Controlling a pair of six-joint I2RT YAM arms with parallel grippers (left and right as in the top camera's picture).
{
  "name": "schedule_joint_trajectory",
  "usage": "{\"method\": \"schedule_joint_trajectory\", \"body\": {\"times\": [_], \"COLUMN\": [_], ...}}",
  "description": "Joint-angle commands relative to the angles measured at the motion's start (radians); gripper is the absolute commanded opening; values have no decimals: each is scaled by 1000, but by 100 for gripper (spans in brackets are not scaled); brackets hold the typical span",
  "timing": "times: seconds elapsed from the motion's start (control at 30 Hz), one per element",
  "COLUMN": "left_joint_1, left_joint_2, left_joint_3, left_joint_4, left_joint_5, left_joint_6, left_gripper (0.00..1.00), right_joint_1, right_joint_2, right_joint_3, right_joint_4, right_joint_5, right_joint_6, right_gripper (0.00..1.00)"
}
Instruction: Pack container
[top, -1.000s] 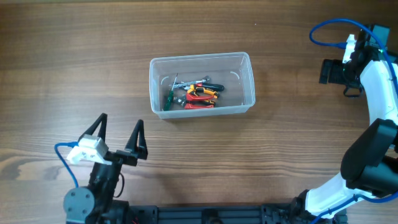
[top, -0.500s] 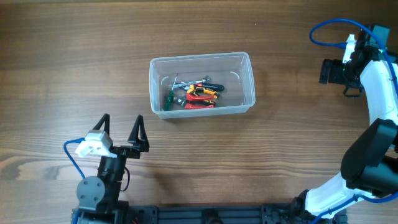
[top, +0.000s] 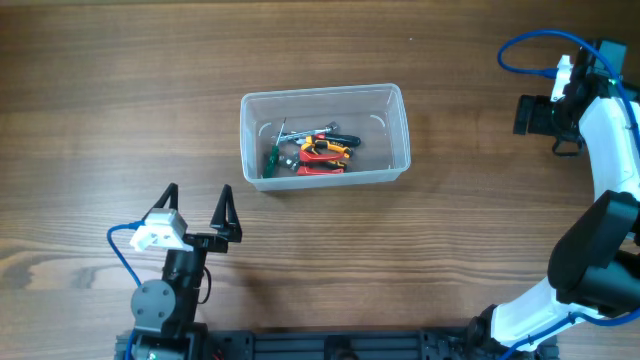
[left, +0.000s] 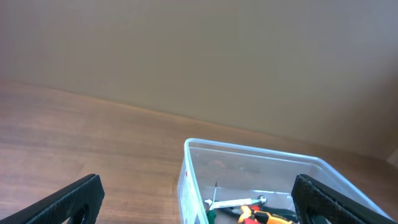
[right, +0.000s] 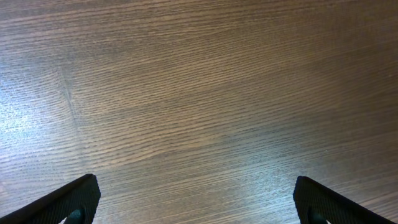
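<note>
1. Overhead, a clear rectangular plastic tub with rounded corners (top: 322, 93), holding small red, orange and green hand tools (top: 312, 150), sits centrally on the brown wooden table (top: 100, 80), its long axis parallel to the near edge. The left gripper (top: 197, 191), spread and empty, hovers by the near edge; the tub lies ahead, to its right. The right gripper (top: 531, 115) waits by the right edge, farther off.
2. Left wrist: the tub shows between the parted fingers, offset right.
3. Right wrist: fingers apart, empty, over bare wood.

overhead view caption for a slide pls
Hand tools lie in the clear container; both arms stand away from it, jaws open and empty.
</note>
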Motion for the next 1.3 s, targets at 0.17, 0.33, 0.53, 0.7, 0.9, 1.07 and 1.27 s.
{"method": "schedule_joint_trajectory", "body": {"times": [0.17,0.33,0.53,0.7,0.9,1.07,1.27], "left_joint_1": [7,7,7,7,7,7,7], "left_joint_2": [-11,-11,-11,-11,-10,-10,-10], "left_joint_3": [-11,-11,-11,-11,-11,-11,-11], "left_joint_4": [-16,-74,-115,-115,-115,-115,-114], "left_joint_5": [-16,-15,-14,-14,-14,-14,-14], "left_joint_6": [24,24,24,24,24,24,24], "left_gripper": [100,100,100,100,100,100,100], "right_joint_1": [0,0,0,0,0,0,0], "right_joint_2": [1,1,1,1,1,1,1], "right_joint_3": [-1,-1,-1,-1,-1,-1,-1], "right_joint_4": [2,2,2,2,2,2,2], "right_joint_5": [18,18,18,18,18,18,18], "right_joint_6": [5,4,5,5,5,5,4], "right_gripper": [100,100,100,100,100,100,100]}}
